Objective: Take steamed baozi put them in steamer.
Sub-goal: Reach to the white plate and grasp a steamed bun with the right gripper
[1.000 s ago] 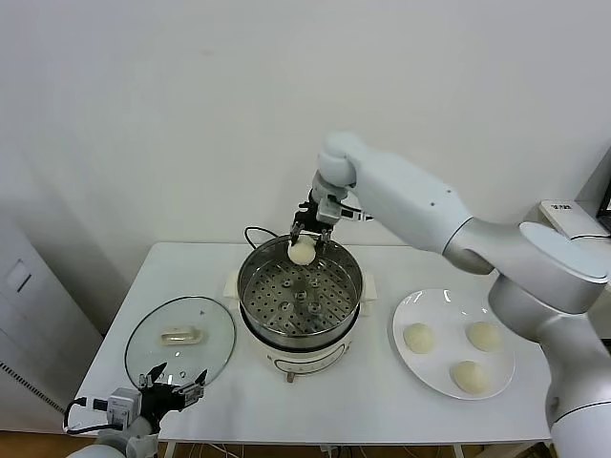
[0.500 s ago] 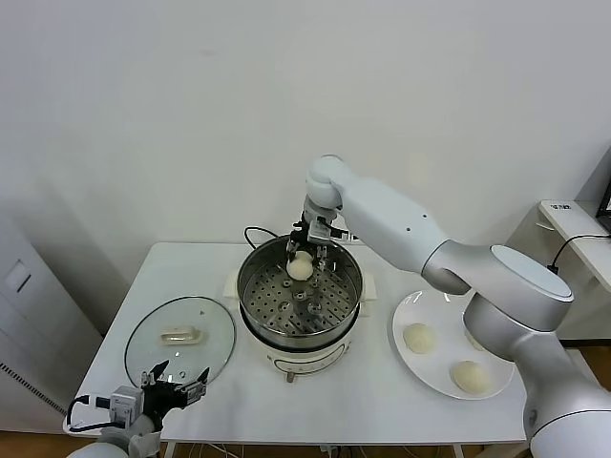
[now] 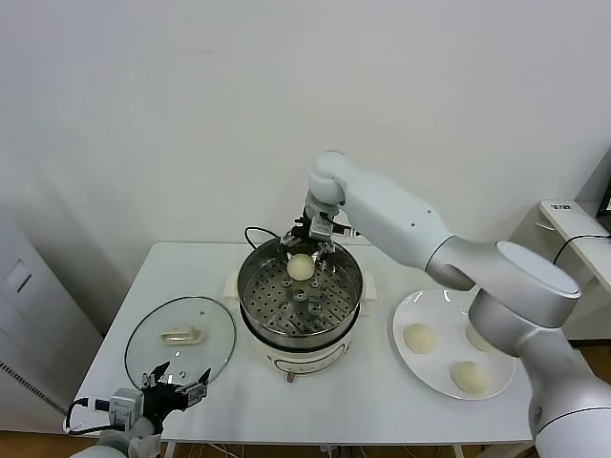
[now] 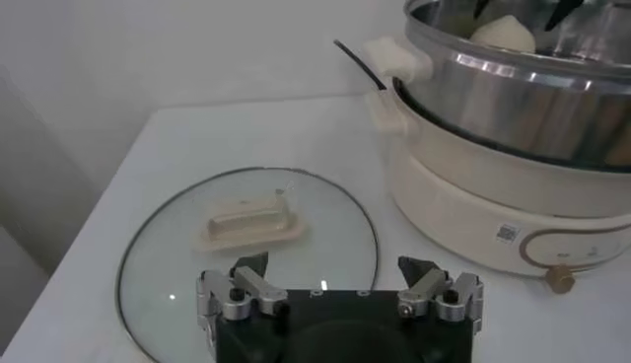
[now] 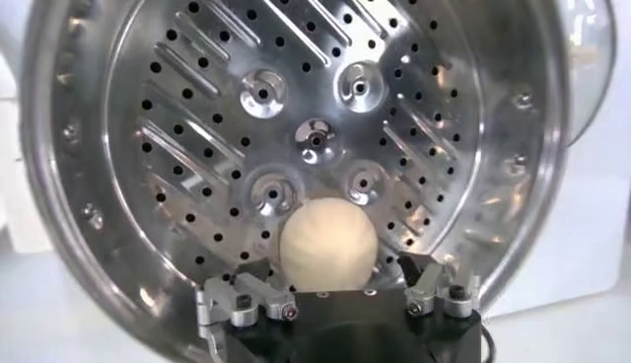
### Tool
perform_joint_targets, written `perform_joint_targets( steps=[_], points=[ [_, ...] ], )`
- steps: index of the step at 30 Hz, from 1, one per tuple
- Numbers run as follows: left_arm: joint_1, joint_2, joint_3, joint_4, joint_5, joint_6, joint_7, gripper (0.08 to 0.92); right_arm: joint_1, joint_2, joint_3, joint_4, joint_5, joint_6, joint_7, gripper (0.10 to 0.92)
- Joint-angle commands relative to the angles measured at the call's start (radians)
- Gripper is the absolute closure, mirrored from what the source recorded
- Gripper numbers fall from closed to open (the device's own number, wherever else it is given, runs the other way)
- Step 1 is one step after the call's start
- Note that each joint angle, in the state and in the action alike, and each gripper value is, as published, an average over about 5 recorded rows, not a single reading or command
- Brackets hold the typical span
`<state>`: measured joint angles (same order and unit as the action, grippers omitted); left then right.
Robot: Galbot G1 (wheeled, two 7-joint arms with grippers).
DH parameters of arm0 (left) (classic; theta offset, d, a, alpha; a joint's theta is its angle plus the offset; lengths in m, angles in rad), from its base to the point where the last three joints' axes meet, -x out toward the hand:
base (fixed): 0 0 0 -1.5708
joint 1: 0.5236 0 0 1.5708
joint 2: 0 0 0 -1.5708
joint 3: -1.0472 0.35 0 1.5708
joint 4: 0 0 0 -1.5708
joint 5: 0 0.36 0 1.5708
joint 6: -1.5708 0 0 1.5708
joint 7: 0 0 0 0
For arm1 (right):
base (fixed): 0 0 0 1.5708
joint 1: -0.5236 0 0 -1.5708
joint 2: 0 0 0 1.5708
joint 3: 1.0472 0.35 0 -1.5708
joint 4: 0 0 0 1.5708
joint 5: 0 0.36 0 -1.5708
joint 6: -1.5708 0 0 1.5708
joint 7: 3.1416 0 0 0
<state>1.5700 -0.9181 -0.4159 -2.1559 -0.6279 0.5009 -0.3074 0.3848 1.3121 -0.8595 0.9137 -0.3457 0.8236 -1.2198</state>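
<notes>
One cream-white baozi [image 3: 300, 267] lies on the perforated bottom at the back of the steel steamer [image 3: 250, 286]. My right gripper [image 3: 311, 245] hovers just above it, open, fingers spread either side without touching. In the right wrist view the baozi [image 5: 328, 245] sits between the open right gripper [image 5: 333, 274] fingers inside the steamer [image 5: 197, 118]. Three more baozi [image 3: 418, 337] [image 3: 482, 336] [image 3: 469, 375] rest on the white plate [image 3: 406, 310] at the right. My left gripper [image 3: 174, 380] is parked open at the table's front left, in its wrist view [image 4: 340, 271] just before the glass lid.
The round glass lid [image 3: 179, 339] lies flat left of the steamer; it also shows in the left wrist view [image 4: 246, 227]. The steamer's cream base [image 4: 473, 212] and black cord [image 3: 256, 232] stand at the table's middle and back. A white device [image 3: 570, 218] sits on a side surface at right.
My right gripper lowered the baozi into the back of the steamer, opened its fingers and let it go. The left arm has not moved.
</notes>
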Motion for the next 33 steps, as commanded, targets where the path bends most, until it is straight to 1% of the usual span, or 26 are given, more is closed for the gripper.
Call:
perform_joint_targets(
  steps=[1, 4, 9, 13, 17, 23, 33],
  points=[
    [0.010, -0.005, -0.007, -0.009, 0.007, 0.001, -0.001, 0.177, 0.271, -0.275, -0.294, 0.149, 0.453, -0.384, -0.018, 0.203],
    [0.010, -0.007, -0.005, -0.012, 0.008, 0.001, -0.001, 0.177, 0.339, -0.375, -0.393, 0.178, 0.543, -0.518, -0.020, 0.203],
    [0.011, -0.005, -0.005, -0.024, 0.008, 0.003, -0.001, 0.177, 0.364, -0.508, -0.491, 0.224, 0.660, -0.662, -0.018, 0.203],
    [0.013, -0.005, -0.009, -0.034, 0.007, 0.006, -0.002, 0.177, 0.321, -0.599, -0.515, 0.256, 0.708, -0.726, -0.015, 0.203],
    [0.013, -0.005, -0.010, -0.041, 0.007, 0.008, -0.004, 0.177, 0.248, -0.672, -0.509, 0.285, 0.711, -0.748, -0.001, 0.203],
    [0.012, -0.007, -0.010, -0.043, 0.007, 0.011, -0.004, 0.177, 0.112, -0.702, -0.428, 0.293, 0.666, -0.757, 0.037, 0.203],
    [0.006, -0.014, -0.006, -0.038, 0.007, 0.016, -0.006, 0.177, -0.104, -0.657, -0.293, 0.250, 0.616, -0.768, 0.071, 0.203]
  ],
)
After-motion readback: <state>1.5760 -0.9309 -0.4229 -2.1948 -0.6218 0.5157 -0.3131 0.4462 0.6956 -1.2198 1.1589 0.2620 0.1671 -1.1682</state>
